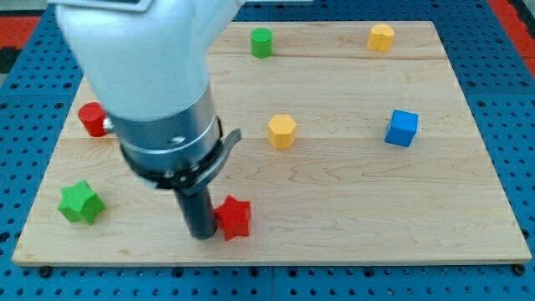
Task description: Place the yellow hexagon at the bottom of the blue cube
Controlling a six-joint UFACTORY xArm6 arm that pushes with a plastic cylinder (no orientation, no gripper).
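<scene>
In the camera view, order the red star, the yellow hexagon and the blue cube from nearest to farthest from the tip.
1. Red star, touching my tip on its right.
2. Yellow hexagon, board's middle.
3. Blue cube, far right.

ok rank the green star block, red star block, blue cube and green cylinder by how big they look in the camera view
1. Green star block and red star block: look alike, no ranking; both sit near the view's bottom, so closeness may inflate them.
2. Blue cube.
3. Green cylinder, at the view's top.
</scene>
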